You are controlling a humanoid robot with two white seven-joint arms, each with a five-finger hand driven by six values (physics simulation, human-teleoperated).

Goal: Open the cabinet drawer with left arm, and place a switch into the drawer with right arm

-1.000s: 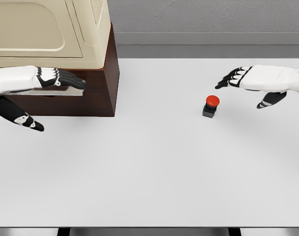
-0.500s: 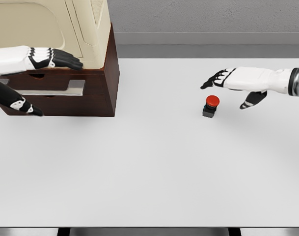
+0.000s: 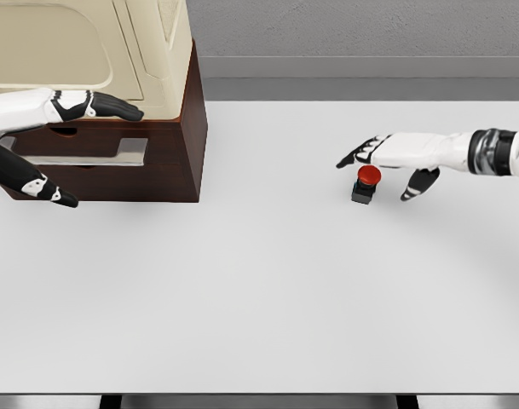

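The switch (image 3: 366, 184) stands upright just under the right hand (image 3: 387, 153), whose fingers are spread and hold nothing. The left hand (image 3: 67, 106), open too, rests far off at the drawer (image 3: 106, 153).

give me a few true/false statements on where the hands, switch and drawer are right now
1. The right hand is above the red-topped switch, fingers spread, not gripping it. True.
2. The switch lies inside the drawer. False: it stands on the white table, right of the cabinet.
3. The left hand is at the cabinet front, by the drawer handle. True.
4. The switch's top is green. False: it is red on a dark base.
5. The left hand holds the switch. False: it holds nothing.
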